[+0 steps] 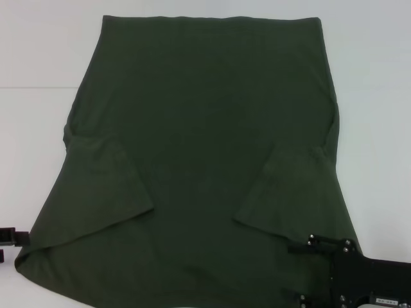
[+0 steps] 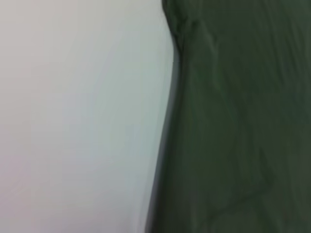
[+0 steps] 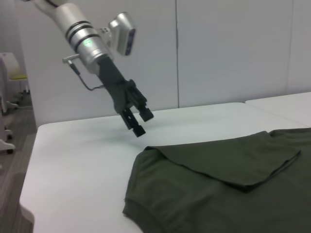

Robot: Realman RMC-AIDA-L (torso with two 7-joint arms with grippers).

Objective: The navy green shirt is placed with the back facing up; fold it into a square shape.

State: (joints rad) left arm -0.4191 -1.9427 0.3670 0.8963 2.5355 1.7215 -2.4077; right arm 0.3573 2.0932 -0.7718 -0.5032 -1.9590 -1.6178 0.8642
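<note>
The navy green shirt [image 1: 205, 141] lies flat on the white table [image 1: 38, 58], plain side up, with both sleeves folded inward over the body. In the left wrist view its edge [image 2: 233, 126] runs beside bare tabletop. My left gripper [image 3: 139, 121] hovers open above the table just off the shirt's near left corner [image 3: 146, 194], holding nothing; only a sliver of it [image 1: 8, 239] reaches into the head view. At the near right, my right gripper [image 1: 297, 271] stands open over the shirt's lower right part, beside the folded right sleeve [image 1: 289, 192].
White tabletop surrounds the shirt on the left, right and far sides. A second white table [image 3: 286, 104] adjoins across a seam. Behind are a wall [image 3: 218, 48] and, off to the side, floor with a chair [image 3: 9, 73].
</note>
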